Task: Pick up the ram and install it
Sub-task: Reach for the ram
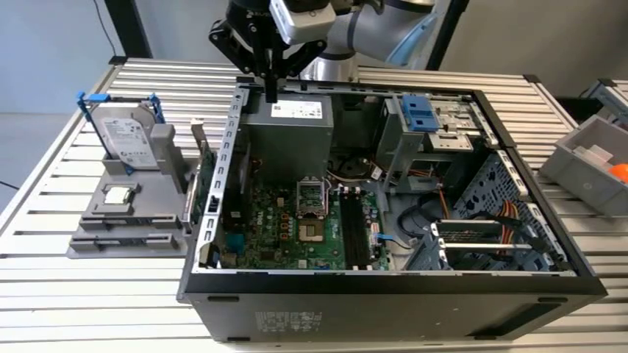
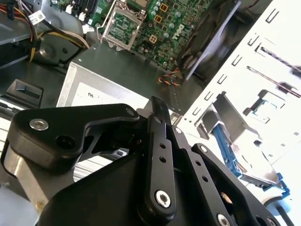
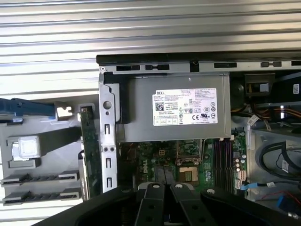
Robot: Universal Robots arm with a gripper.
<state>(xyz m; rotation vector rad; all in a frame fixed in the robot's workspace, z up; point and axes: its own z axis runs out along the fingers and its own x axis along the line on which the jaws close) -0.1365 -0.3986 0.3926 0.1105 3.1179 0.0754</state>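
My gripper hangs shut with nothing between its fingers, above the back edge of the open computer case. It is over the grey power supply. In both wrist views the black fingers lie pressed together. The ram is hidden or out of view. The black memory slots run beside the processor socket on the green motherboard, well below the gripper.
At the exterior view's left a grey holder carries a silver hard drive in a blue frame, and a green expansion card stands between it and the case. A drive cage and cables crowd the case. A grey bin sits far right.
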